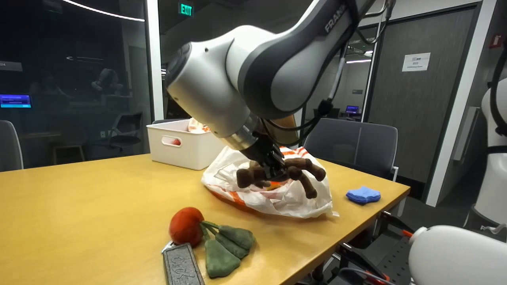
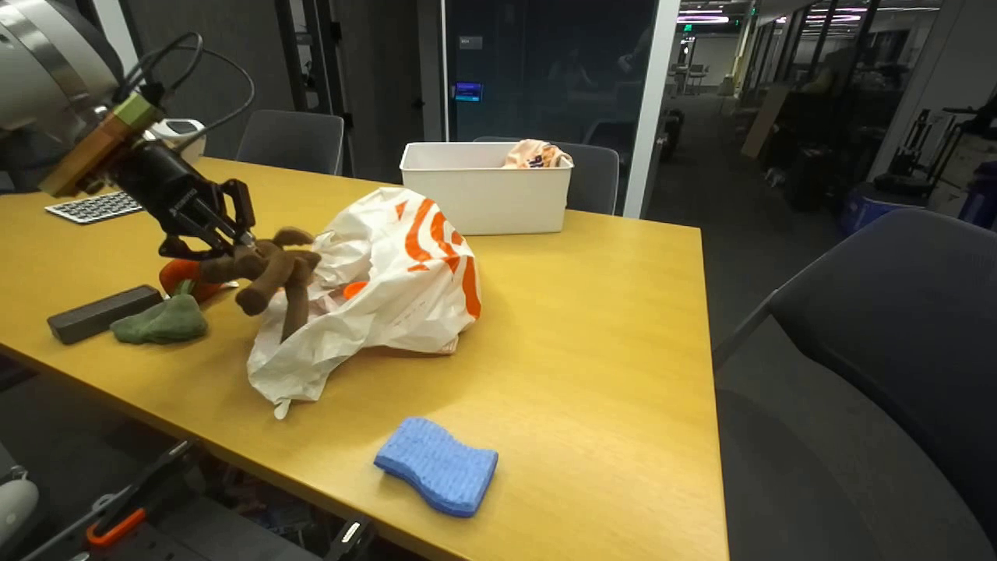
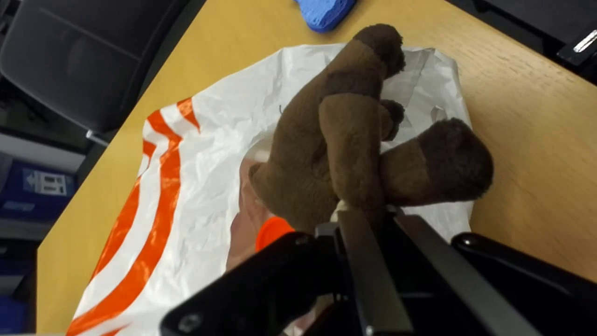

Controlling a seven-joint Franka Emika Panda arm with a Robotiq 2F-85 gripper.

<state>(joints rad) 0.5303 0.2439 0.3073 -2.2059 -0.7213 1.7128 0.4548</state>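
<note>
Gripping the plush (image 3: 308, 163) in a small pinch, the tool (image 2: 246, 241) holds it above the bag (image 2: 389, 312), inward of the near edge of the table (image 2: 592, 335) in an exterior view. Such soft fabric could slide free if the pinch is shallow; how deep it goes is hidden. The plush splays close to the bag's open mouth, and whether the two touch I cannot tell. A snag there could drag or tip the bag, which looks thin and light, and perhaps spill what it holds. In an exterior view the sponge (image 1: 363, 195) lies near the table's corner, so a bag pulled that way might shove it over the edge. Swinging low could catch the red toy (image 1: 186, 226) or the block (image 1: 183, 265) just beside it, since both seem loose. By the far edge, behind the bag in an exterior view, the bin (image 2: 506, 202) could be bumped by too wide a sweep.
</note>
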